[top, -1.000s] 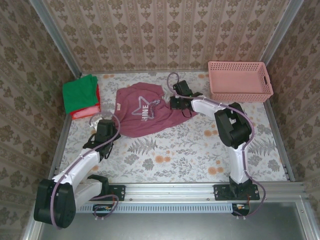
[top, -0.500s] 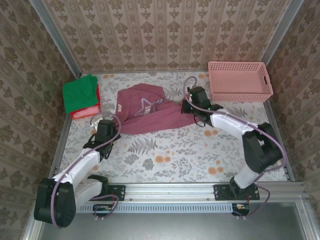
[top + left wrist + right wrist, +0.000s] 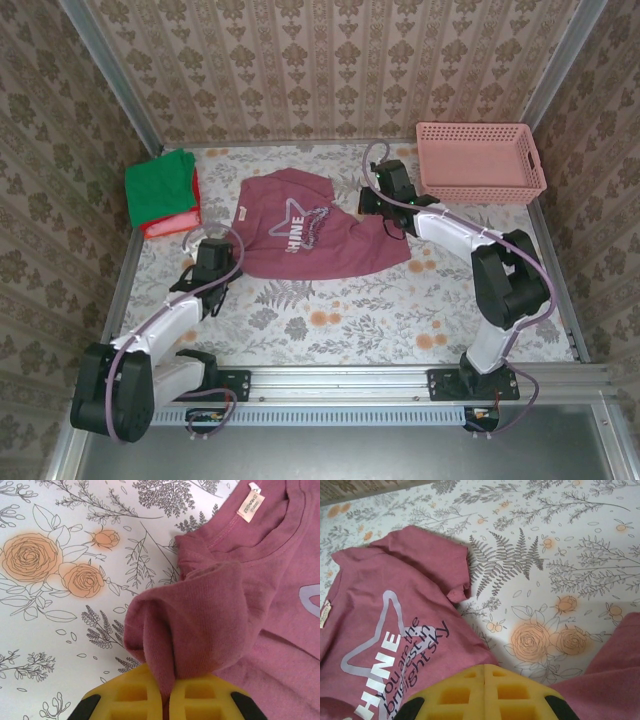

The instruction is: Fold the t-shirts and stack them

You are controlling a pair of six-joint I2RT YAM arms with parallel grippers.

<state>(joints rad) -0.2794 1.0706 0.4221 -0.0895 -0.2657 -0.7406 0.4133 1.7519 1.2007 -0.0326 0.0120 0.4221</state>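
While both arms work opposite edges of maroon t-shirt [image 3: 300, 235], I judge step as spreading flat, before first fold. Left gripper [image 3: 167, 680] pinched tight on bunched fold beside collar. Right gripper [image 3: 485, 672] closed at shirt's far edge; can't confirm cloth held. Shirt mid-table, print up, near hem rumpled. Next calls for tensioning, smoothing. Soft knit, ribbed collar, pale star print. Folded green t-shirt [image 3: 160, 187] atop red t-shirt [image 3: 170, 226], far left.

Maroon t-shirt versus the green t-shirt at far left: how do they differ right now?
The maroon t-shirt lies spread mid-table, print up; the green t-shirt is folded compact. The maroon t-shirt is pinched by the left gripper; the green t-shirt sits untouched on a red t-shirt. Both are cloth tees on the table.
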